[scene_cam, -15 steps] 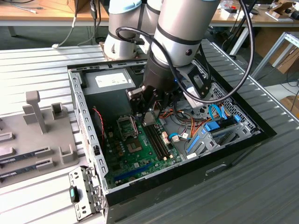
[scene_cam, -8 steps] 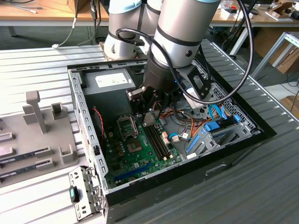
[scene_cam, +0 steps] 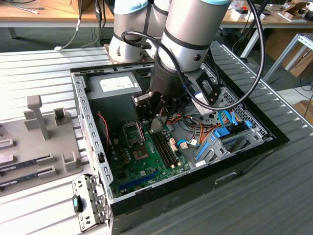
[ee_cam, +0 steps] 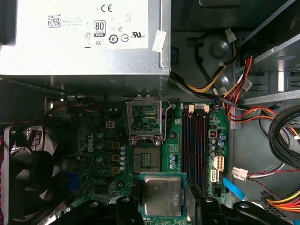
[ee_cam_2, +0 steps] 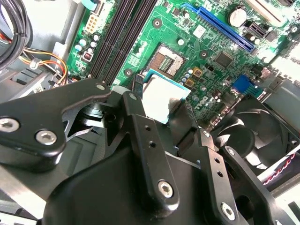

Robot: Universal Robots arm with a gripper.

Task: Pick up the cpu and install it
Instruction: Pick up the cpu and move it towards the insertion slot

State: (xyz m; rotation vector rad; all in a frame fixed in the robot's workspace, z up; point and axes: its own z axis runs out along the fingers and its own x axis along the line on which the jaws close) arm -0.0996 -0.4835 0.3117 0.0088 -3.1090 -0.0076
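Hovering inside the opened computer case in the exterior view, the end effector is seen clamped on the cpu. The chip is held clear above the motherboard, near the memory slots. The case is set on a slatted counter. The arm is hemmed in by the case walls, the power supply and the cable bundle.

In the second wrist view, the cpu is gripped by two opposite edges between the dark fingers, with its silver top turned to the camera. The bare socket lies just beyond it. Carrying the chip to the socket is judged to be the step in hand. It would be done well if the chip is held level and square to the socket outline, with no sideways force put on the contacts. The fan stands close on one side.

In the first wrist view, the cpu is seen apart from the socket. The socket's load plate is swung open toward the power supply. Open room is judged to lie straight above the socket. The raised plate, its lever and the memory slots are the edges to be avoided.
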